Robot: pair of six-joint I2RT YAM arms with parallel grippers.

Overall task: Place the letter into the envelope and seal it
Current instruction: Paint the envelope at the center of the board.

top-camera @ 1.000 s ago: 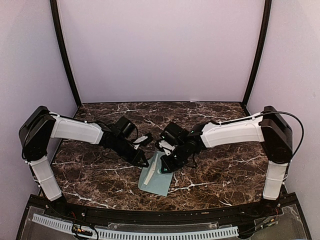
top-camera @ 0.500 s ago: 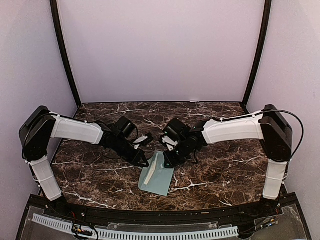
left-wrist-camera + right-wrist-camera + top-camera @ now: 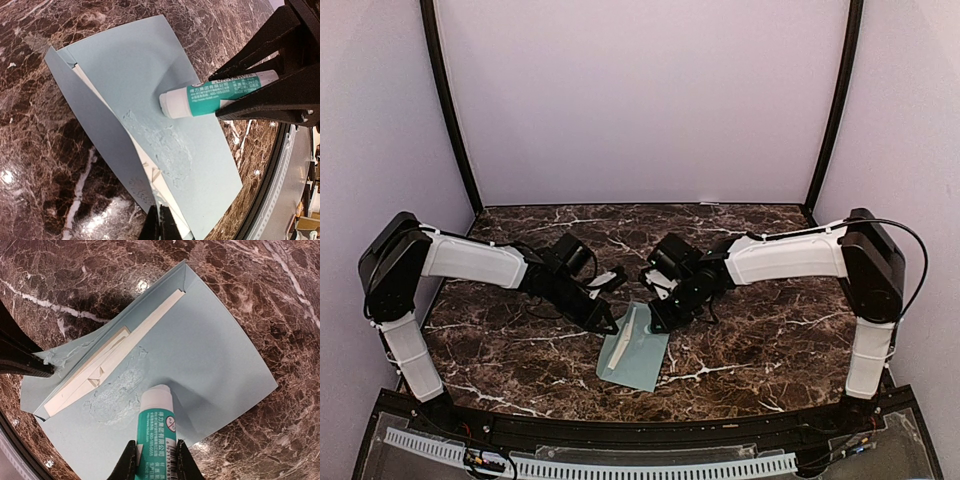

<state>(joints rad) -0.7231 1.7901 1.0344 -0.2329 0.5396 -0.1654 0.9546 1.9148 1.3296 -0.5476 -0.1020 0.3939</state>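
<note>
The right gripper (image 3: 156, 462) clamps a teal glue stick (image 3: 156, 425), whose white tip sits on the envelope (image 3: 215, 355) beside a glue smear (image 3: 117, 390). The letter (image 3: 125, 347) lies inside the envelope, cream edge peeking out. The left gripper (image 3: 156, 226), jaws closed, touches the envelope's flap (image 3: 95, 130).

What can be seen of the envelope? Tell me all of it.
The envelope is pale teal paper, lying on the marble table. Its flap is open and lifted, its edge pinched in the shut left gripper. A cream letter sits inside, one edge showing at the mouth. A shiny glue smear marks the body near the mouth; the glue stick in the right gripper points at it.
</note>
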